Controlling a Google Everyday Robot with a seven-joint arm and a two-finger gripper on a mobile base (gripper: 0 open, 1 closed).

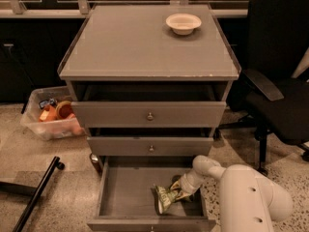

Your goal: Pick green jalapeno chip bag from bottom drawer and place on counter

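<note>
1. You had the gripper (183, 186) low inside the open bottom drawer (120, 199), right side.
2. Its fingers pinched the green jalapeno chip bag (166, 197), which sat tilted on the drawer floor.
3. The counter (130, 47) carried a white bowl (183, 23).

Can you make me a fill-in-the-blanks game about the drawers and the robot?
1. The white bowl sits on the ____.
2. The green jalapeno chip bag lies inside the bottom drawer, which is pulled ____.
3. The gripper is down in that drawer, right at the chip ____.
Missing words: counter; open; bag.
</note>
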